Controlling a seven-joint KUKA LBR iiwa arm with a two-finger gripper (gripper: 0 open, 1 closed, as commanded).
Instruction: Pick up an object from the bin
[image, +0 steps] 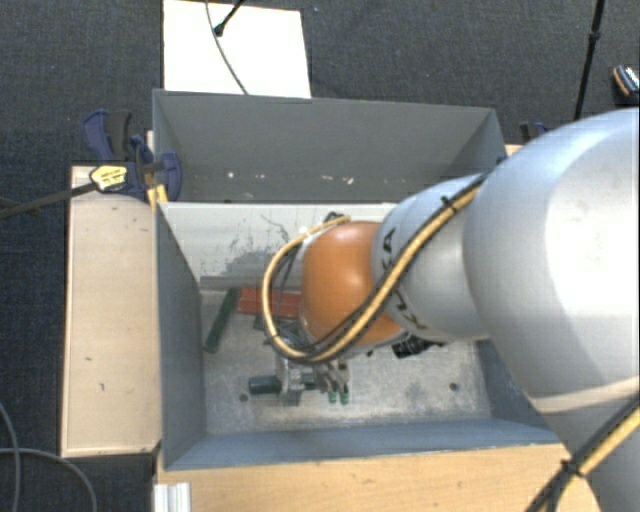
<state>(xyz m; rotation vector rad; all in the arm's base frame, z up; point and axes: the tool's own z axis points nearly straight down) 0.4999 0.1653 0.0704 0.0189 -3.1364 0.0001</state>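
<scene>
Nearest the front wall of the grey bin (182, 340), my tool (312, 385) sits low over the floor, slightly left of the bin's middle. Whether it is released or clenched I cannot tell; my orange wrist cover (335, 280) and looped cable (268, 300) hide its upper part. A small dark piece (263, 385), flat on the floor, lies just beside the tool on the side away from my arm. It may be touching, but contact cannot be confirmed. I judge it the likeliest thing to pick, though nothing shows it gripped. Further back, a dark green stick (220, 320) lies slanted by the bin wall opposite my arm, and a red block (283, 300) lies partly behind the cable. To do this step well, I should centre over the dark piece, settle straight down, close squarely, then lift vertically, clear of stick and wall.
</scene>
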